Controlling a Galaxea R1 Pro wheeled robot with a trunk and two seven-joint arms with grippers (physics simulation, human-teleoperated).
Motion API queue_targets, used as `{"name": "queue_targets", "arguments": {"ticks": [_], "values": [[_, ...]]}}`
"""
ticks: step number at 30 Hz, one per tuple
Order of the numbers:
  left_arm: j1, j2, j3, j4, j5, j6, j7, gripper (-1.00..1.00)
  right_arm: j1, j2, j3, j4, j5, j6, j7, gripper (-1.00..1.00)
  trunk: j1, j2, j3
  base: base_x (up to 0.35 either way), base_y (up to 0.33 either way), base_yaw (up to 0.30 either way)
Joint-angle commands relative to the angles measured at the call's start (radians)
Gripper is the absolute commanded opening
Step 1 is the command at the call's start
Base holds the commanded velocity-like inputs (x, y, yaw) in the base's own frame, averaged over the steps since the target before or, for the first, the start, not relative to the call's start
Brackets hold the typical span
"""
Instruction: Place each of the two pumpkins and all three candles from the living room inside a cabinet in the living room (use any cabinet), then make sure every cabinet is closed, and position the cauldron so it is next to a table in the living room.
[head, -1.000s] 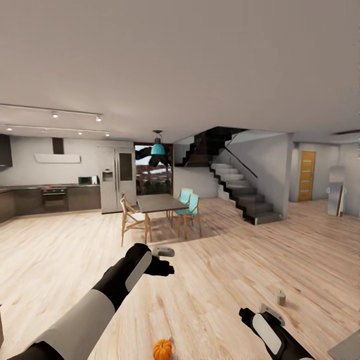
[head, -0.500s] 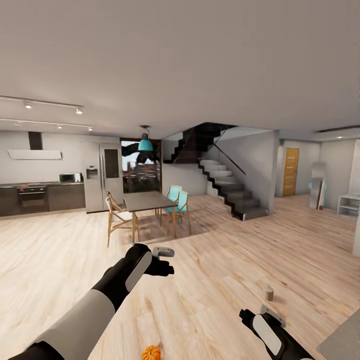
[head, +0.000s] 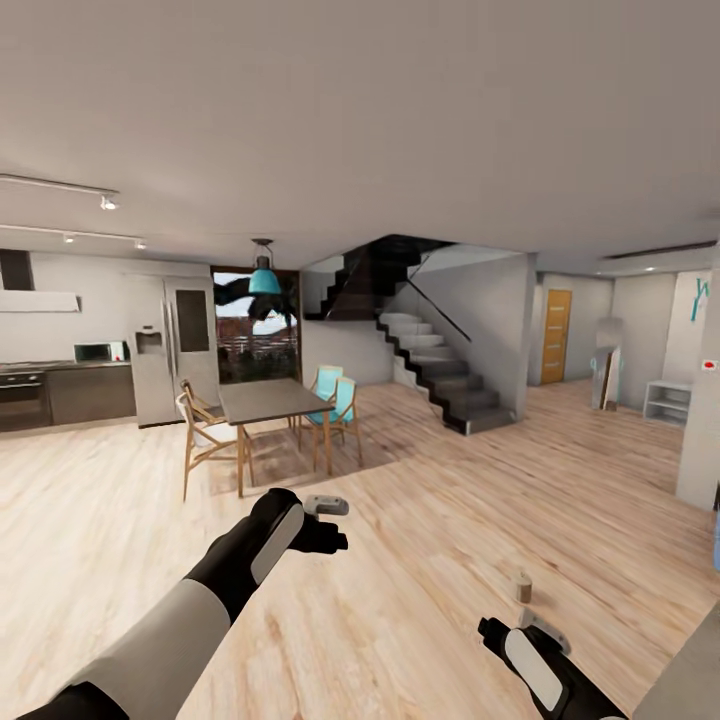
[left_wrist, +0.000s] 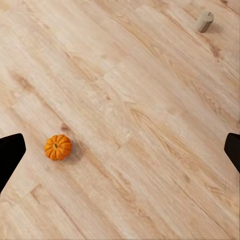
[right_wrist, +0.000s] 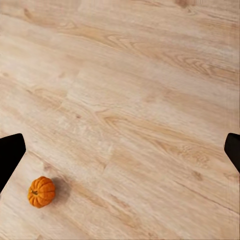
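Step in hand: by my reading the robot is on its way across the room, neither arm at work on anything; none of the carrying looks begun from here.

Left claw (left_wrist: 120, 145): wide open and empty; in the left wrist view its two dark fingertips sit at opposite edges of the picture with floor and a pumpkin between them. In the head view the left arm reaches forward over the floor.

Right claw (right_wrist: 120, 147): also wide open, holding nothing, fingertips far apart over the planks.

Pumpkin (left_wrist: 58, 147): upright on the wooden floor (head: 450, 520), stem up, near one fingertip of the left claw in that view but well below it, untouched. The right wrist view shows a pumpkin (right_wrist: 41, 191) too; I cannot tell whether it is the same one.

Candle (head: 523, 585): a small tan stub standing on the floor just ahead of the right arm, well apart from the pumpkin; it also shows far off in the left wrist view (left_wrist: 204, 21).

Room: dining table (head: 268, 400) with chairs, fridge (head: 172, 348) and staircase (head: 440, 375) lie ahead.

Next move: probably stop, lower an arm over the pumpkin or candle, centre the open fingers around it and close, then find the cabinet.
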Motion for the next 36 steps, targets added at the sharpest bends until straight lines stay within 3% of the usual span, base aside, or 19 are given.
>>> {"name": "queue_targets", "arguments": {"ticks": [1, 30, 36], "values": [[0.0, 0.0, -0.002, -0.001, 0.011, 0.002, 0.01, 1.0, 0.0, -0.001, 0.008, -0.002, -0.005, -0.008, -0.008, 1.0, 0.001, 0.0, -0.001, 0.335, 0.0, -0.05], [-0.001, 0.0, -0.003, 0.0, 0.011, 0.002, 0.01, 1.0, 0.0, 0.003, 0.009, -0.001, -0.005, -0.032, -0.008, 1.0, 0.001, 0.0, -0.023, 0.335, 0.0, -0.058], [0.0, 0.0, -0.003, 0.0, 0.011, 0.002, 0.01, 1.0, 0.0, 0.005, 0.01, -0.001, -0.003, -0.032, -0.008, 1.0, 0.001, 0.0, -0.023, 0.335, 0.0, -0.196]]}}
